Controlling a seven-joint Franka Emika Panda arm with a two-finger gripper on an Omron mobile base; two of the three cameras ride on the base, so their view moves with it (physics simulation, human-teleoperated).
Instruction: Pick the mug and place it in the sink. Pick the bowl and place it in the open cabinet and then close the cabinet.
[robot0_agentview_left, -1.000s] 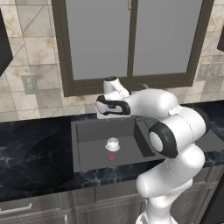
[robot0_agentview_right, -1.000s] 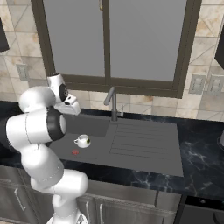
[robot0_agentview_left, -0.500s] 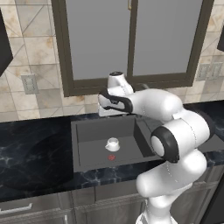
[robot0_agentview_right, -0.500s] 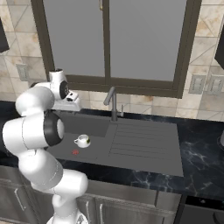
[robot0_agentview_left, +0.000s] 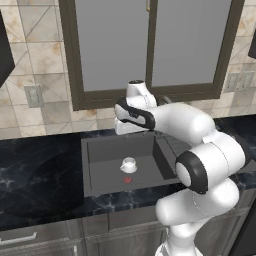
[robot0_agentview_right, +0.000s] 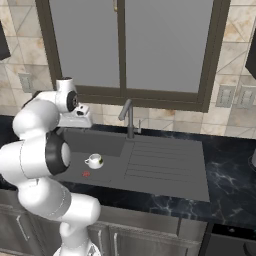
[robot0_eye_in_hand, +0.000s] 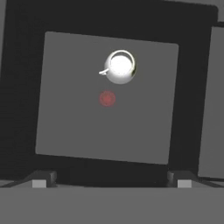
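Kitchen wall: large window (robot0_agentview_left: 150, 47) with dark frame fills the upper half, tiled wall on both sides. Below it, black marbled counter (robot0_agentview_left: 40, 165) runs the full width.

The sink (robot0_agentview_left: 107, 172), a dark grey basin, is let into the counter; ridged drainboard (robot0_agentview_right: 162, 160) lies at its 3 o'clock in the right base view, faucet (robot0_agentview_right: 127, 116) stands at the back edge between basin and drainboard.

White arm is folded high over the basin, wrist near the window sill, hand pointing straight down. That pose reads as a retreat height above the drop point, clear of the basin walls.

The gripper (robot0_eye_in_hand: 110, 180) looks down into the sink; its two tips (robot0_eye_in_hand: 41, 179) show far apart at 7 and 5 o'clock of the hand view, spread wide with nothing between them.

The mug (robot0_eye_in_hand: 120, 66) sits upright on the sink floor, around 12 o'clock in the hand view, handle pointing toward 9 o'clock. It stands free, well apart from the basin walls. Judged: first part of the task looks done, since the mug rests in the basin and the fingers are off it.

Red drain mark (robot0_eye_in_hand: 107, 99) lies just beside the mug, toward 6 o'clock, not covered by it.

Bowl and open cabinet remain to be dealt with; likely the base must drive off to reach them.
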